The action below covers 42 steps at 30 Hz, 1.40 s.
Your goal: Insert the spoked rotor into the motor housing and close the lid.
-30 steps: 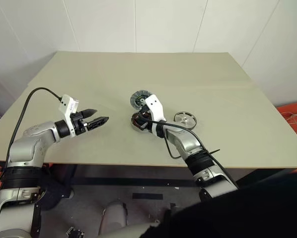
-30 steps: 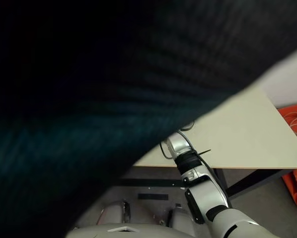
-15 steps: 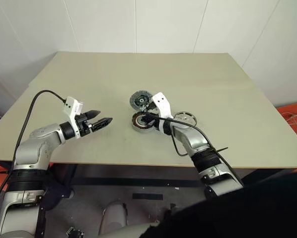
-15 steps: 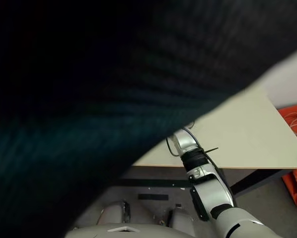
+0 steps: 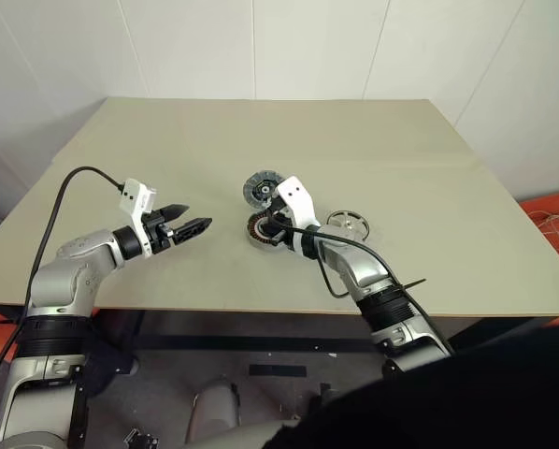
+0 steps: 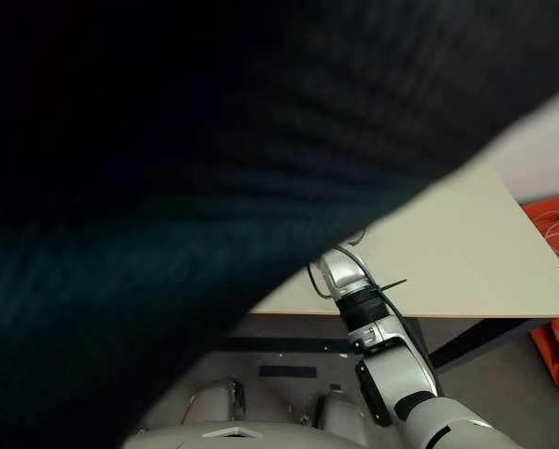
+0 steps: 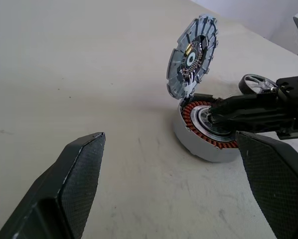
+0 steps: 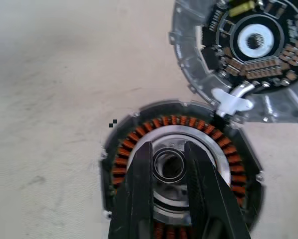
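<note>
Item: motor housing [image 8: 179, 174], squat metal cyl. w/ ring of copper coils round silver hub, open-topped, on tan table [image 5: 167, 150] near centre. Lid [image 7: 193, 56]: grey ribbed disc, circuit side showing, standing up on edge at housing's far rim, apparently joined there by a small white tab; not closed. Spoked rotor [image 5: 348, 224]: silver spokes in black ring, flat on table just beside housing on robot's right, apart from it, not yet inserted. Right gripper [image 8: 170, 164]: jaws narrow, a small gap between them, tips over the hub bore; nothing seen gripped, contact w/ hub cannot be told. Left gripper [image 7: 171, 194]: jaws wide apart, empty, hovering above table well to housing's left, pointing toward it. Handling, judged: rotor is rigid, prob. light-to-moderate wt, smooth metal so slippery at spokes; if magnetic it may snap toward the coils, so lower it level and slow. Best hold: pinch across black outer ring, or a spoke near rim, keeping hub free to seat on centre. Lid: stiff, but exposed board parts look fragile; push on ribbed rim, not on components. Housing: heavy-looking, likely stays put, yet may slide on the smooth top if pushed from one side.
</note>
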### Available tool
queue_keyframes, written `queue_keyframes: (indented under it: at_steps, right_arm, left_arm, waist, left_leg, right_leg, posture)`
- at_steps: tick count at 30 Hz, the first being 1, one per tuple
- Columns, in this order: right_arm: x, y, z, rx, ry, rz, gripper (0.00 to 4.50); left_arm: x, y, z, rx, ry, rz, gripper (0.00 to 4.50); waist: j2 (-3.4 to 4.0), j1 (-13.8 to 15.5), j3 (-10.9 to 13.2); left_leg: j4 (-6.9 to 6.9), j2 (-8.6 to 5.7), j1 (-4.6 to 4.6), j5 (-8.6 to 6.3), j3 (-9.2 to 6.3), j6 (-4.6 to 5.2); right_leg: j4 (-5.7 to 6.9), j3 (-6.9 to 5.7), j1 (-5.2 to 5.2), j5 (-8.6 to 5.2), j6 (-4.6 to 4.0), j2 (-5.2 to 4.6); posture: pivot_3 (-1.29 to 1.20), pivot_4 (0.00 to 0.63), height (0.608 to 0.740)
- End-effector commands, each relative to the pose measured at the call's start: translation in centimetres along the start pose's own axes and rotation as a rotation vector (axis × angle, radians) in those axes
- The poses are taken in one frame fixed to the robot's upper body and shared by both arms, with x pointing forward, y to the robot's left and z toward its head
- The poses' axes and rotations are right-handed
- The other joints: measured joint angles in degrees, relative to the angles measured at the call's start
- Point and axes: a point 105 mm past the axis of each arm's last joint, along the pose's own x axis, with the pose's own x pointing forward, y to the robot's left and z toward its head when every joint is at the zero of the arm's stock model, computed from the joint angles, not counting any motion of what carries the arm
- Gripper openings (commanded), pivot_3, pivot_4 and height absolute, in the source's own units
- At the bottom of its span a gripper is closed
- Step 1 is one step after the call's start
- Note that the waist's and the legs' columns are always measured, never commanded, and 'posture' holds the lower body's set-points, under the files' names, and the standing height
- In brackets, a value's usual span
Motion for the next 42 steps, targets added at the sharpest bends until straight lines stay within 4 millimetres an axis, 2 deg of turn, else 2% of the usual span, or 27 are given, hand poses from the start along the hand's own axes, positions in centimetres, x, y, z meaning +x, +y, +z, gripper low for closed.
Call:
queue_keyframes:
  at_steps: [1,11,37,40,42]
  right_arm:
    - [-0.2,0.6,1.5,-0.020,-0.047,0.017,0.58]
    - [-0.3,-0.7,1.3,-0.031,-0.035,-0.027,0.58]
    - [0.1,-1.4,1.6,-0.042,-0.055,-0.043,0.58]
    - [0.0,-1.5,1.6,-0.071,-0.057,-0.059,1.58]
    - [0.0,-1.4,1.6,-0.078,-0.058,-0.056,1.58]
  left_arm:
    - [0.3,-0.4,1.2,0.053,-0.033,-0.013,4.45]
    - [0.4,-0.4,1.0,0.067,-0.033,-0.013,4.45]
    - [0.3,-0.1,1.3,0.093,-0.044,0.010,4.45]
    - [0.3,0.0,1.4,0.097,-0.046,0.013,4.45]
    - [0.3,0.0,1.4,0.099,-0.046,0.014,4.45]
  waist:
    - [0.00,0.1,0.0]
    - [0.00,0.0,0.0]
    - [0.00,0.0,0.0]
    - [0.00,0.0,0.0]
    - [0.00,0.0,0.0]
  left_leg:
    - [0.00,0.00,0.00,0.00,0.00,0.00]
    - [-0.01,0.00,-0.01,0.00,0.00,0.00]
    - [0.00,0.00,-0.01,0.01,0.00,-0.01]
    - [0.00,0.00,-0.01,0.01,0.00,-0.01]
    - [0.00,0.00,-0.01,0.01,0.00,-0.01]
  right_leg:
    - [0.00,0.00,0.00,0.00,0.00,0.00]
    - [0.00,0.00,-0.01,0.00,0.00,0.00]
    - [0.01,0.00,-0.01,0.00,0.00,0.00]
    - [0.01,0.00,-0.01,0.00,0.00,0.00]
    - [0.01,0.00,-0.01,0.00,0.00,0.00]
  posture:
    - [0.00,0.000,0.740]
    - [0.00,0.000,0.740]
    - [0.00,0.000,0.740]
    - [0.00,0.000,0.740]
    - [0.00,0.000,0.740]
